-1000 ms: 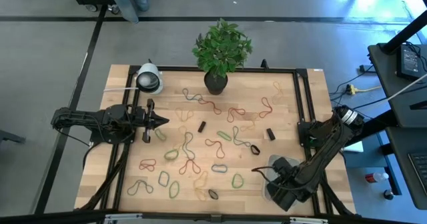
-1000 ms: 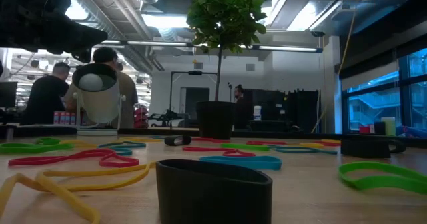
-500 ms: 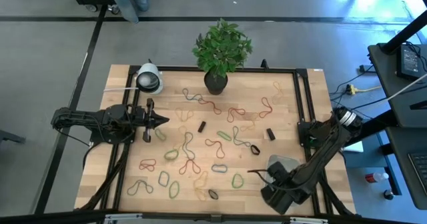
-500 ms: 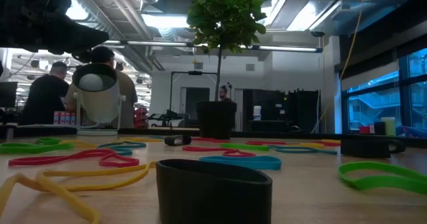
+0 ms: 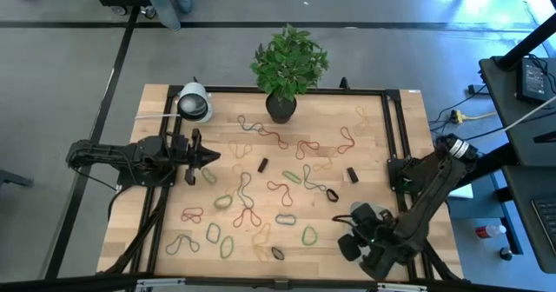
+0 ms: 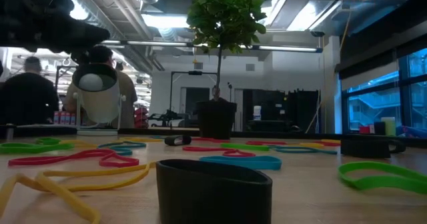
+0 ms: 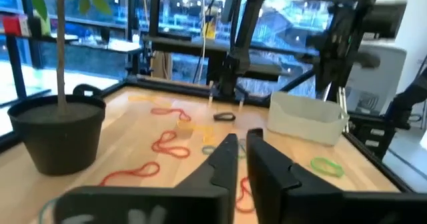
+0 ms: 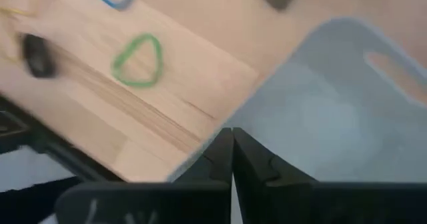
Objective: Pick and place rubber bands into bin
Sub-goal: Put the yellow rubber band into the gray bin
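Note:
Several rubber bands lie flat and scattered on the wooden table, among them a red one [image 5: 271, 136] and a green one [image 5: 309, 235] [image 8: 138, 61]. The bin [image 8: 347, 104] [image 7: 307, 117], a pale translucent tray, stands at the near right, largely under my right arm. My right gripper [image 8: 232, 147] [image 5: 347, 240] is shut with nothing between its fingers, over the bin's rim. Whether it touches the rim I cannot tell. My left gripper [image 7: 240, 144] [image 5: 213, 157] waits at the table's left, held level above the wood, its fingertips a narrow gap apart and holding nothing.
A dark plant pot [image 5: 281, 108] stands at the far middle and a white round lamp-like object [image 5: 195, 103] at the far left. Small black blocks [image 5: 262, 165] [image 5: 352, 175] lie among the bands. A dark low object [image 6: 213, 187] sits close to the low camera. People stand in the room beyond.
My right arm has shifted and turned above the bin at the near right corner, and now covers more of it. My left arm has kept still.

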`<move>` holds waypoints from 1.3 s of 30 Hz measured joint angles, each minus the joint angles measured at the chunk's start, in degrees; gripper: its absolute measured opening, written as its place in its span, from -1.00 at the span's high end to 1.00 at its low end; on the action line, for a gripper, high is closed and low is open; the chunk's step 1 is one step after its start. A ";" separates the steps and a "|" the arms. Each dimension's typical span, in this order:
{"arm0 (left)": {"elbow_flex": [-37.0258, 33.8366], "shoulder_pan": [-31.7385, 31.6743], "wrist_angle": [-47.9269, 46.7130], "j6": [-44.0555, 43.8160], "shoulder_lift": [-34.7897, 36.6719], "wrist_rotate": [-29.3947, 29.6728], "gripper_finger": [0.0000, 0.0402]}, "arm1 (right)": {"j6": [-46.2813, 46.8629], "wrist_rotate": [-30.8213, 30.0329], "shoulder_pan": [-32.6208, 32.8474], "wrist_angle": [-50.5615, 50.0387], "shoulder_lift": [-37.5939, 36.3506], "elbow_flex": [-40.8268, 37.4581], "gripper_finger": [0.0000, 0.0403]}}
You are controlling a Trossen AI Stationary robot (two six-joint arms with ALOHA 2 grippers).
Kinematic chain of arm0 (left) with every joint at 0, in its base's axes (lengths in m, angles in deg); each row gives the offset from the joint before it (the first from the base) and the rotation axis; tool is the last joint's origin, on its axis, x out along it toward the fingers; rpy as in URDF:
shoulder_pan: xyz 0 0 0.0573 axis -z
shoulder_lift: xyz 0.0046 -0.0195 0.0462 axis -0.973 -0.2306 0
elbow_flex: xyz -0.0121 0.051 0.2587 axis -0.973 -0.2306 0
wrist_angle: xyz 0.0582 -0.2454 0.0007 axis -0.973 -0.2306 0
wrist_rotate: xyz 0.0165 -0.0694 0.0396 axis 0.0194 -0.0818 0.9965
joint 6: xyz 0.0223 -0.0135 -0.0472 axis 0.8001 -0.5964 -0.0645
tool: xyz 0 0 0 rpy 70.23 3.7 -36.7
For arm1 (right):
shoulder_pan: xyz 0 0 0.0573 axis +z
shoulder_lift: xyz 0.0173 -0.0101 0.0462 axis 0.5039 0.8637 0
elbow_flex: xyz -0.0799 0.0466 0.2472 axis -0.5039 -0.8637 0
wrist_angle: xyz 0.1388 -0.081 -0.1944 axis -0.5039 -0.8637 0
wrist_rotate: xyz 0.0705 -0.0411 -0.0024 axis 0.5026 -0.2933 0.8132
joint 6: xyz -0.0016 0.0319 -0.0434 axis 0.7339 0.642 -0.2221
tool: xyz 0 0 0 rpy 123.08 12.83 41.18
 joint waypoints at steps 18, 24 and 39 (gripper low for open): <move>20.37 0.02 0.38 0.13 -33.68 11.97 0.13 | -36.72 -8.87 -6.28 19.95 -28.58 -27.73 0.99; 33.74 0.00 -4.60 -4.14 -51.76 18.15 0.14 | -55.58 -8.73 -12.15 33.22 -47.77 -41.14 1.00; 56.96 -4.14 -39.62 -25.70 -74.75 16.41 0.16 | -93.04 7.81 -41.61 45.21 -59.24 -47.89 1.00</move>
